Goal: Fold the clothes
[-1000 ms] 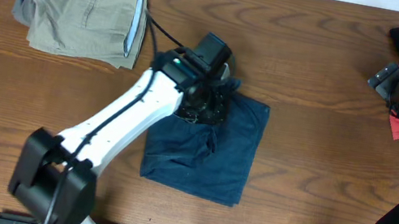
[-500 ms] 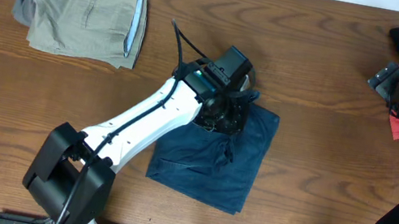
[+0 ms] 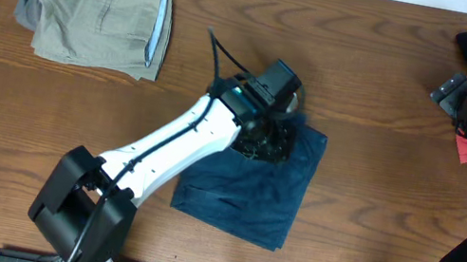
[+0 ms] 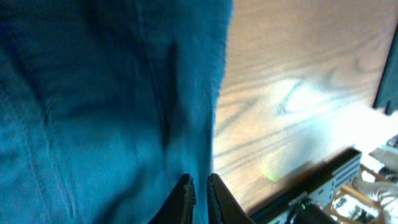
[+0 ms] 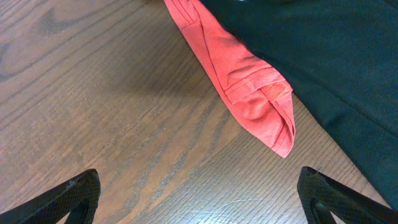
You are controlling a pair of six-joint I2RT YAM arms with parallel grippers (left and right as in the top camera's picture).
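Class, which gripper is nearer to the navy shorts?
Left. The left gripper is just above the navy shorts; the right gripper hangs open far off to the right, by the red cloth.

From my right wrist camera I see the right gripper (image 5: 198, 186) spread wide, its two black tips sitting at the bottom corners of the frame with bare wood between them. The table (image 5: 93, 93) fills the left and lower part. A red cloth (image 5: 242, 74) runs from the top down to a folded, hemmed corner. It lies against a black garment (image 5: 323, 50) that covers the upper right.
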